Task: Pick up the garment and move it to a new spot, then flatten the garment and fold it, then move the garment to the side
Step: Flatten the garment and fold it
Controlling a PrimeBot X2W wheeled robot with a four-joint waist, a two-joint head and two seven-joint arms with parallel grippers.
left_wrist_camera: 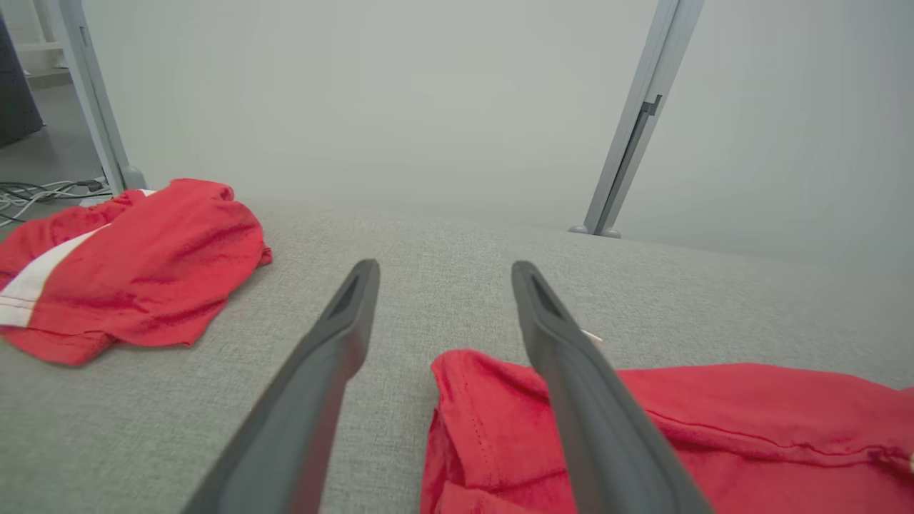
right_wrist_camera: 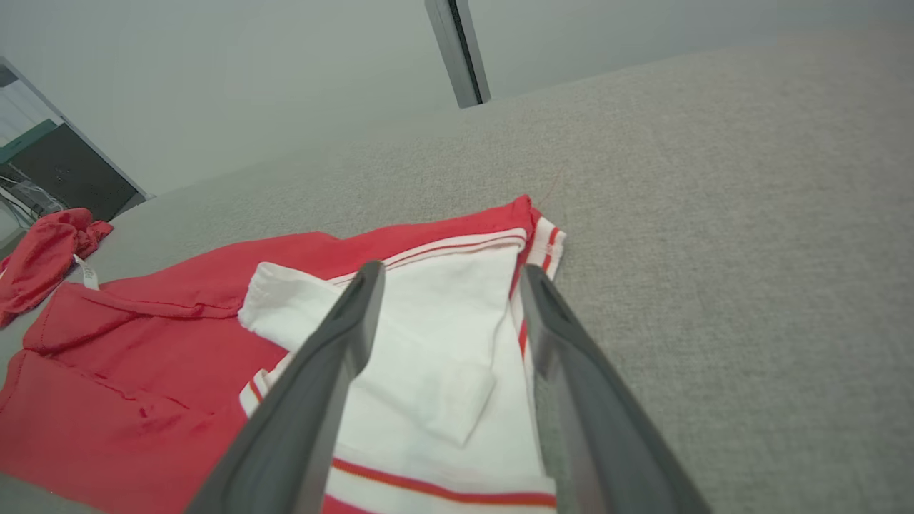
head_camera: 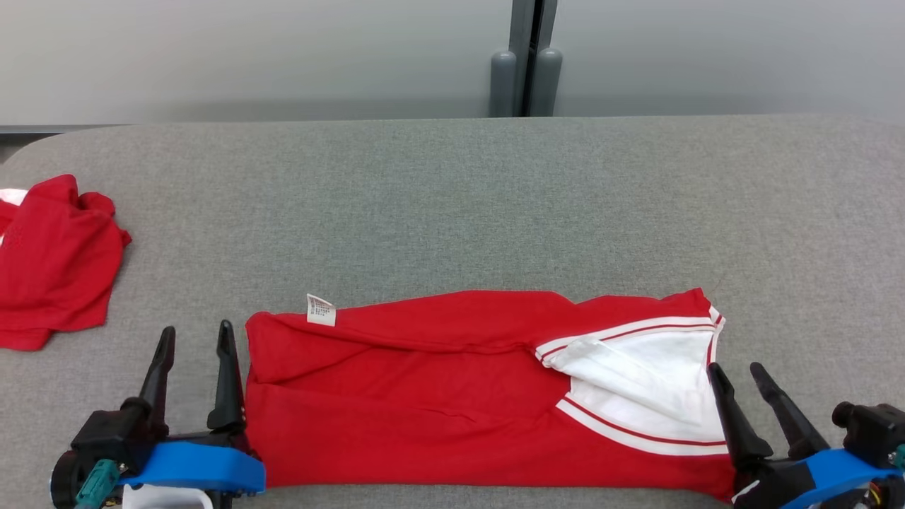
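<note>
Jaws: both pairs are parted and empty; our left gripper [head_camera: 196,326] and right gripper [head_camera: 735,366] grasp nothing.
Garment: the red garment [head_camera: 424,396] lies flat between our grippers, its long axis running from one to the other.
Ends: each gripper straddles one short edge, the inner finger over cloth and the outer over the grey padded surface [head_camera: 452,198].
Nearer arm: neither, we judge.
Beyond: a crumpled red cloth [head_camera: 56,261] lies well outside the left gripper.

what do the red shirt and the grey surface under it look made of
Red-and-white folded garment: probably soft cotton-type knit, matte; it creases softly and shows stitched hems. Grey table surface: seemingly a woven textile covering, matte, with a fine heathered grain.
</note>
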